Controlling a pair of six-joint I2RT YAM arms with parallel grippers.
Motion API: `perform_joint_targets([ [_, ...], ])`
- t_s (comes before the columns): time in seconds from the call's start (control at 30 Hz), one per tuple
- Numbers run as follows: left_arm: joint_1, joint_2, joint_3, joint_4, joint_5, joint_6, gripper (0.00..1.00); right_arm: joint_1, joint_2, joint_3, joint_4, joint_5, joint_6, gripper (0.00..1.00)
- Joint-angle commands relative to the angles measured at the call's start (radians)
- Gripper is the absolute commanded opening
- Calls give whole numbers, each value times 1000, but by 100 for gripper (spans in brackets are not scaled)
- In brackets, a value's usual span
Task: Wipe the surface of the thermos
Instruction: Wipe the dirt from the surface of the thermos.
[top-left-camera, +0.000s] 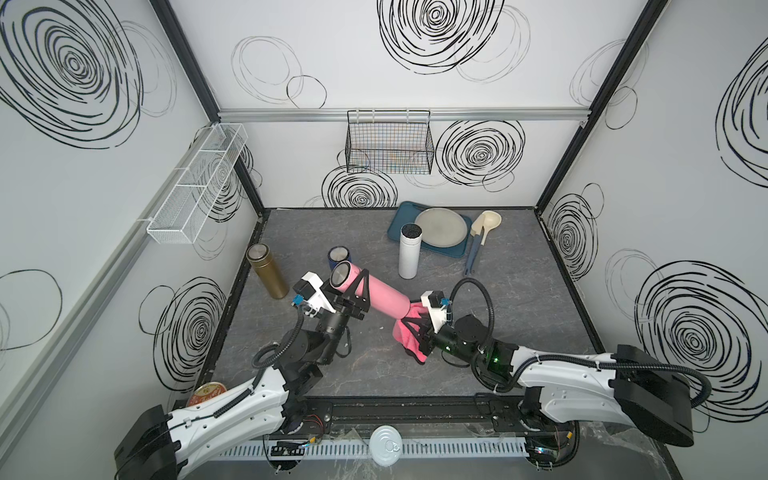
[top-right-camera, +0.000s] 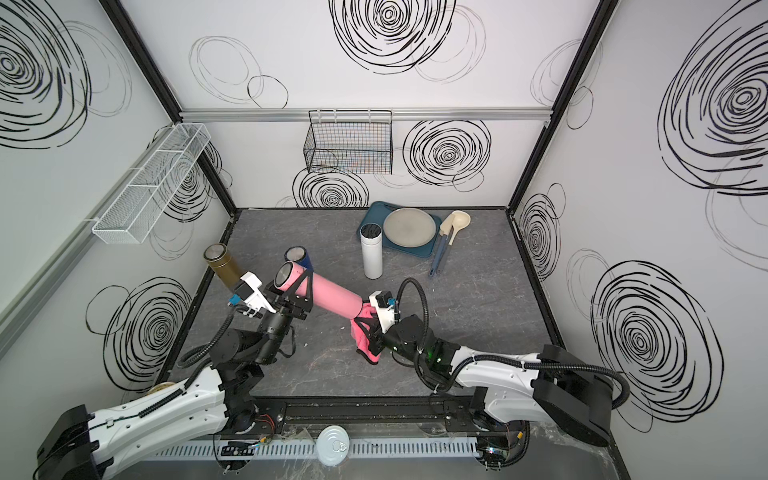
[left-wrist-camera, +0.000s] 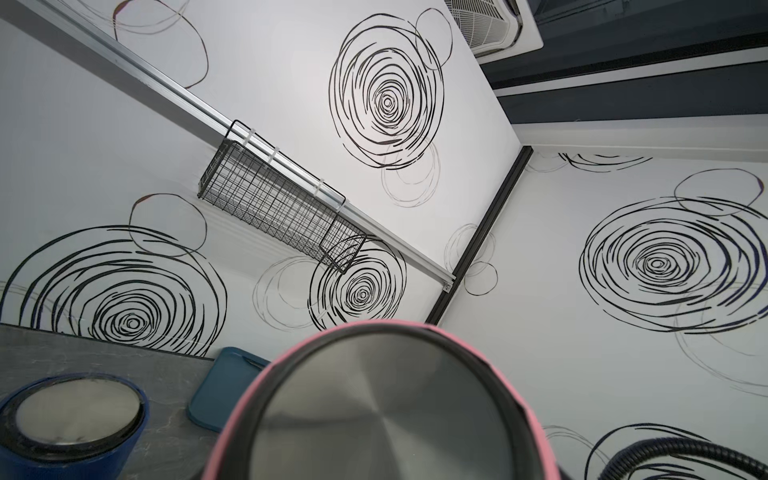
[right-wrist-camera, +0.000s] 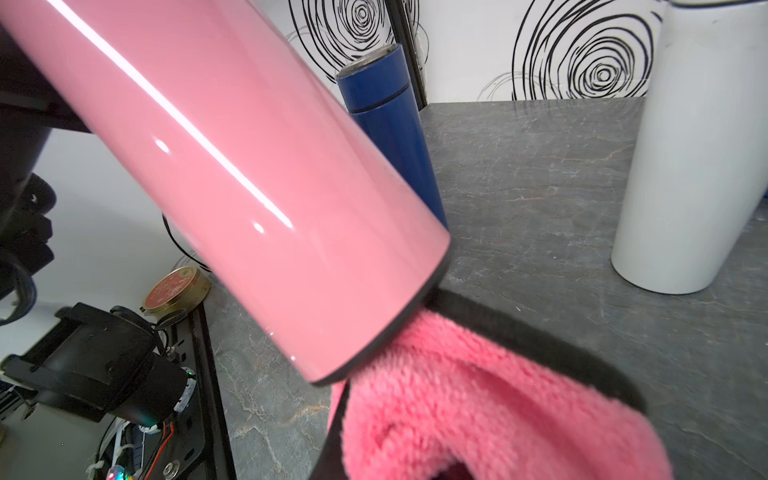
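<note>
A pink thermos (top-left-camera: 376, 296) (top-right-camera: 332, 294) with a steel lid is held tilted above the table, lid end up and to the left. My left gripper (top-left-camera: 360, 284) (top-right-camera: 306, 286) is shut on its upper body, just below the lid. In the left wrist view only the lid (left-wrist-camera: 374, 419) shows, and the fingers are hidden. My right gripper (top-left-camera: 411, 322) (top-right-camera: 366, 323) is shut on a pink fluffy cloth (top-left-camera: 409, 338) (top-right-camera: 365, 343) (right-wrist-camera: 478, 399). The cloth is bunched against the thermos's lower end (right-wrist-camera: 257, 187) and hangs down toward the table.
A blue thermos (top-left-camera: 338, 254) stands just behind the pink one, a gold thermos (top-left-camera: 267, 271) at the left, a white one (top-left-camera: 409, 251) behind. A blue tray (top-left-camera: 398, 222) with a plate (top-left-camera: 442, 226), and a spoon and spatula (top-left-camera: 482, 232), lie at the back. A tin (top-left-camera: 205, 392) sits front left.
</note>
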Motion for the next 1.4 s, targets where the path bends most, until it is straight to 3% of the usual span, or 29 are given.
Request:
perform_joint_targets([
  [0.0, 0, -3, 54, 91, 21, -42, 0, 15, -17, 10, 78, -3, -18, 0],
  [0.17, 0, -2, 55, 101, 30, -50, 0, 49, 67, 43, 89, 8, -31, 0],
  [0.4, -9, -8, 63, 85, 57, -62, 0, -43, 30, 20, 100, -31, -1, 0],
  [0.63, -9, -5, 66, 78, 42, -56, 0, 48, 81, 66, 119, -52, -56, 0],
  [0.87, -9, -8, 66, 68, 43, -53, 0, -114, 9, -15, 143, -92, 37, 0],
  [1.07, -8, 12, 75, 79, 45, -48, 0, 66, 56, 60, 113, -37, -70, 0],
  [1.17, -9, 9, 74, 78, 38, -47, 0, 73, 68, 67, 117, -32, -68, 0],
  [1.23, -7, 3, 71, 81, 31, -44, 0, 47, 55, 48, 119, -10, -62, 0],
  [1.37, -8, 2, 71, 71, 39, -46, 0, -94, -7, -24, 149, -85, 25, 0],
])
